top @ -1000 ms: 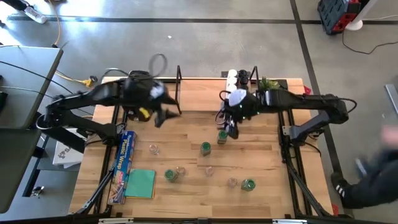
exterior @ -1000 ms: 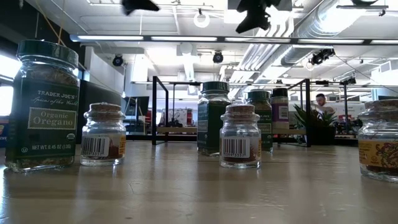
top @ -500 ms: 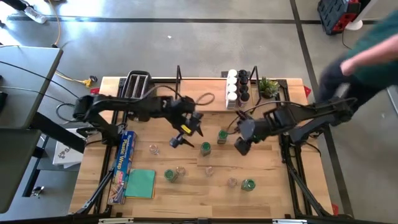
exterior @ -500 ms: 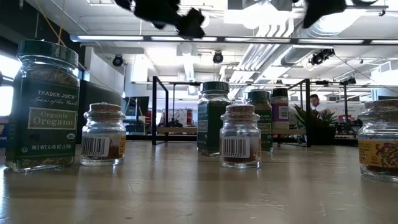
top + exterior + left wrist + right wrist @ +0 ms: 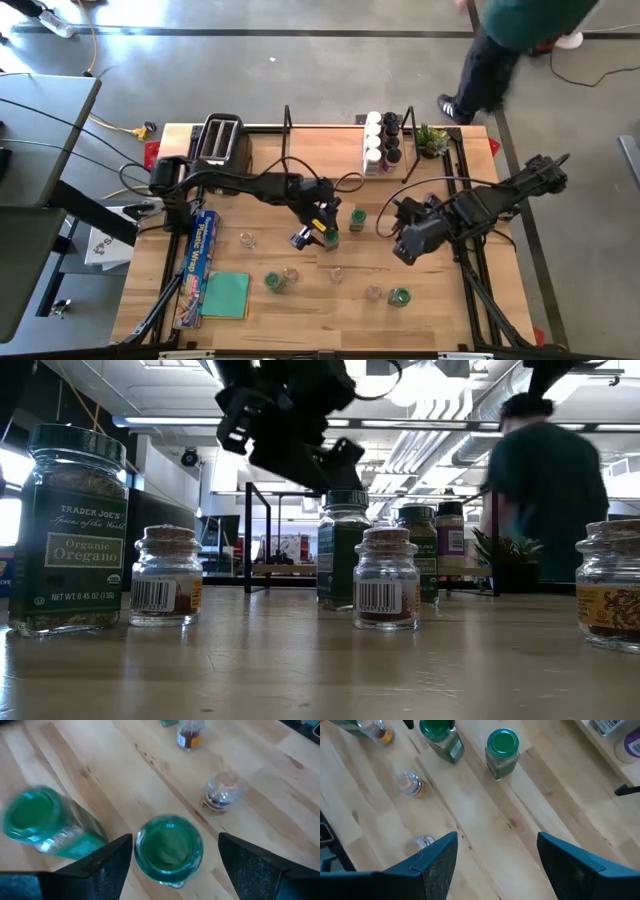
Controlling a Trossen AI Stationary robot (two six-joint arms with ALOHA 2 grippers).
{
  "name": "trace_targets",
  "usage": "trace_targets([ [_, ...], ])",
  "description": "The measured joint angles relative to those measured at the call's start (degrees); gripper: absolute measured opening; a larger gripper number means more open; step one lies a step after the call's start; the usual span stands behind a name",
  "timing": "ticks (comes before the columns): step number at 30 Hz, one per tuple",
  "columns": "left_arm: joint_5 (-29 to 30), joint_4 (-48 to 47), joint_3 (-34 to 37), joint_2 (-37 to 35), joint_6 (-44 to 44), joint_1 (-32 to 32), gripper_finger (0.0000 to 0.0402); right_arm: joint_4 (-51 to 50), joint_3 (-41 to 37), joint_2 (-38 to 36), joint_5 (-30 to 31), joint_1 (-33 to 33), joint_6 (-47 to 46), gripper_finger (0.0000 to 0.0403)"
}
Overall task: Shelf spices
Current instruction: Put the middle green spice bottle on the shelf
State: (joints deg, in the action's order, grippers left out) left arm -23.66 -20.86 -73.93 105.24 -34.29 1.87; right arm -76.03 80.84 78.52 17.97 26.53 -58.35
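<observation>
Several spice jars stand on their bases on the wooden table: green-lidded ones (image 5: 357, 215) (image 5: 275, 282) (image 5: 399, 296) and small clear ones (image 5: 247, 240) (image 5: 336, 273). More jars (image 5: 380, 140) stand at the right end of the shelf (image 5: 330, 145) by the far edge. My left gripper (image 5: 175, 840) is open just above a green-lidded jar (image 5: 169, 849) at the table's middle, one finger on either side, not touching; the low view shows it (image 5: 300, 445) over the lid (image 5: 345, 498). My right gripper (image 5: 497, 840) is open over bare table (image 5: 410, 245), right of the middle.
A black-and-silver toaster (image 5: 220, 140) stands at the far left and a small potted plant (image 5: 432, 138) at the far right. A wrap box (image 5: 203, 255) and a green cloth (image 5: 227, 295) lie near the left edge. A person (image 5: 510, 40) walks beyond the far edge.
My left gripper has swung from beside the toaster toward the table's middle and come down over the green-lidded jar. My right gripper has drawn back from the jar near the shelf toward the near right. A person has walked past the table's right side to beyond the far edge.
</observation>
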Motion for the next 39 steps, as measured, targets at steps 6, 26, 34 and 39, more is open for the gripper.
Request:
trace_targets([
  [6,2.03,-0.06,-0.05,1.40,0.61,-0.20,0.0296,-1.79,0.00,0.00,3.17,0.63,-0.13,0.0268],
  [26,1.63,3.35,0.06,3.58,4.70,-1.17,0.0239,-2.20,0.00,0.02,4.29,0.59,-2.14,0.0268],
  [34,6.30,3.64,-0.05,2.58,19.56,-2.47,0.0195,-2.62,0.00,0.02,4.38,0.96,-1.59,0.0268],
  [39,12.47,1.81,-0.05,-1.79,30.21,-2.09,0.0195,-3.10,0.00,0.02,4.90,1.00,-0.56,0.0268],
])
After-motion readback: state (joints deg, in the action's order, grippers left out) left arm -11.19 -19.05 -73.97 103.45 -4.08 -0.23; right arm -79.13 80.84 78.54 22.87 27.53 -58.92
